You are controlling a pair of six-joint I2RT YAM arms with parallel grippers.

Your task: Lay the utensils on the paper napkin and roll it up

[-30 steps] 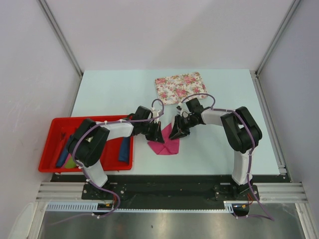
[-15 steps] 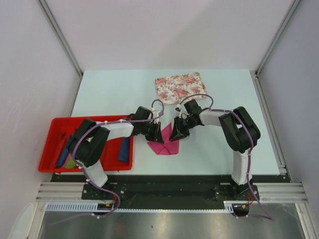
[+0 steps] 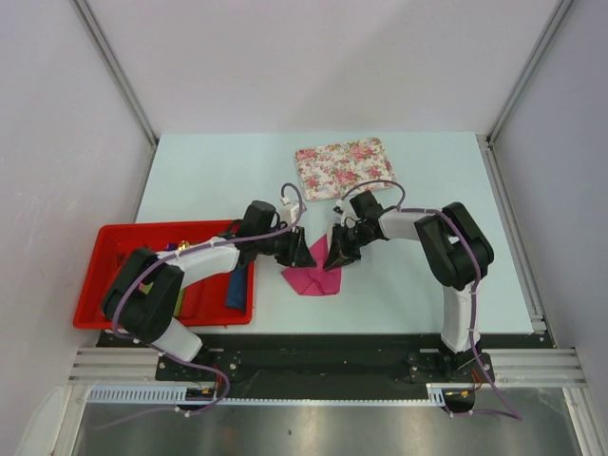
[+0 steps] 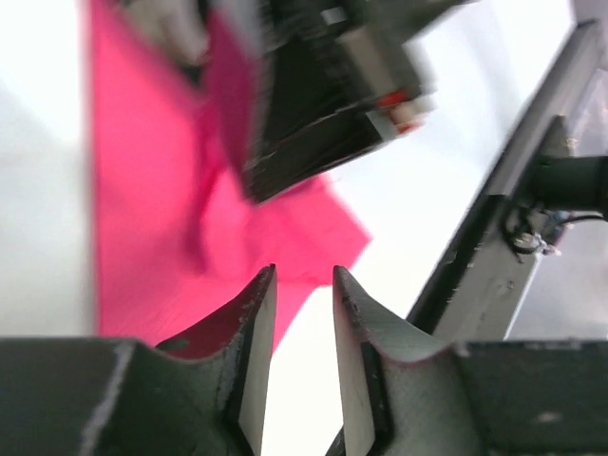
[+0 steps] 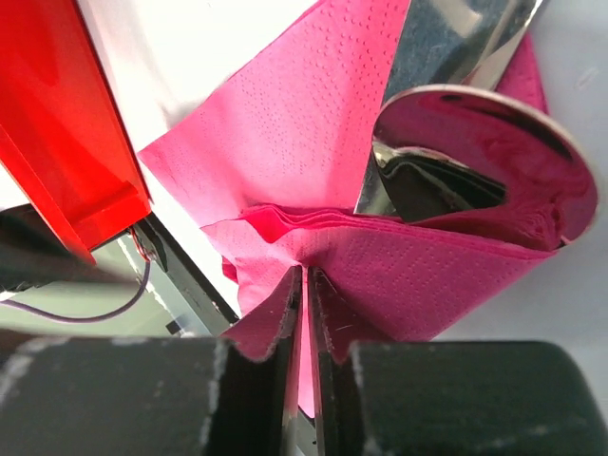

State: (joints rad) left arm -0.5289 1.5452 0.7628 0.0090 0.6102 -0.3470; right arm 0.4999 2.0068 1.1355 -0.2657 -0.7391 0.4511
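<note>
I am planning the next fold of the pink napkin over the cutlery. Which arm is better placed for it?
Right. The right tool is shut on a folded edge of the napkin, close to the spoon. The left tool is open and holds nothing.

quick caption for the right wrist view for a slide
Right gripper pinches a folded edge of the paper napkin, a spoon lying on it

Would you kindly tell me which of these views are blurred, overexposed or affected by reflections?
Left wrist: motion-blurred, the paper napkin smeared and the table blown out to white. Right wrist: sharp, the napkin's embossing legible, the spoon bowl mirroring pink. Top external: evenly lit and sharp, no glare.
</note>
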